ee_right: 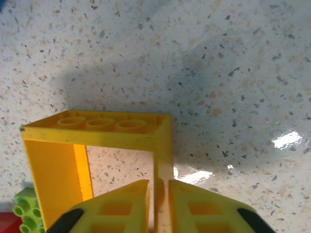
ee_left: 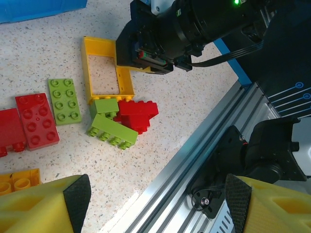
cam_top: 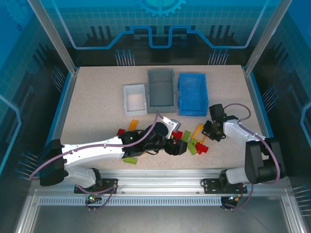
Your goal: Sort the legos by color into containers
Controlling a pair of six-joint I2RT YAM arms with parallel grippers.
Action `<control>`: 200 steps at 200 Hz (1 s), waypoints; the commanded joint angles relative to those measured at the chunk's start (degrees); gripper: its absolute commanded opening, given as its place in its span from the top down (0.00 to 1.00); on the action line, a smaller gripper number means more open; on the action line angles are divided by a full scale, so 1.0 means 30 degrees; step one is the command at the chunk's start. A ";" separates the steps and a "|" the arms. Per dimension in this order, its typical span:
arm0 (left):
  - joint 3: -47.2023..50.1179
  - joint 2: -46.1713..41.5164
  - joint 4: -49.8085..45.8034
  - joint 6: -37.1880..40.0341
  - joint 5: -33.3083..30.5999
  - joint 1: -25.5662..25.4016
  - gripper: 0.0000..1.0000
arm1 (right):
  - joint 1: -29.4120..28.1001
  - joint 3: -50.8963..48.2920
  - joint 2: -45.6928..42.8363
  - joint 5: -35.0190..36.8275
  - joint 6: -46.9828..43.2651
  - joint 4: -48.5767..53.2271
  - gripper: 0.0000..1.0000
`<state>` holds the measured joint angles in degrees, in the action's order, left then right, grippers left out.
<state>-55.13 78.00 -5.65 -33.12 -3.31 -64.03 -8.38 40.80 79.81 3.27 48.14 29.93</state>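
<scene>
Since the right fingers [ee_right: 141, 204] are closed on just one thin side rail of the yellow frame [ee_right: 97, 128], the frame seems liable to pivot or slip out on the carry, as its open body hangs wholly to one side of the grip. It may also drag the lime brick [ee_left: 104, 107] and red brick [ee_left: 138, 114] lying against its end.

- Blue bin [cam_top: 193, 93]: far side of the desk [cam_top: 97, 121]; reference item.
- Grey bin [cam_top: 161, 90]: just beside the blue bin's left wall.
- White bin [cam_top: 135, 99]: smaller, left of the blue bin, beyond the grey.
- Left fingers [ee_left: 73, 201]: spread wide, holding nothing; on the blue bin's near side, toward its left.
- Yellow frame: near the blue bin, on its near side. Open rectangle of glossy hard plastic, three studs on the short end. It is still on the desk.
</scene>
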 commanded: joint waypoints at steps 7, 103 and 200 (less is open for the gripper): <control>-0.0350 -0.0151 -0.0088 0.0112 -0.0607 -0.0130 0.23 | -0.0332 -0.0113 -0.0569 0.0865 0.0213 -0.0164 0.94; -0.3013 -0.1930 -0.3994 -0.0058 -0.3860 0.1717 0.23 | -0.3252 0.8590 0.0213 0.6242 -0.5459 0.1972 1.00; -0.5613 -0.1464 -0.4998 -0.0006 -0.4589 0.2858 0.23 | -0.1750 2.1322 1.3722 0.4663 -0.8506 0.4847 1.00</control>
<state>-70.26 72.95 -19.29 -33.10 -16.34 -55.94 -15.59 97.97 116.86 18.85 24.75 39.83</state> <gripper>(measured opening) 0.769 0.053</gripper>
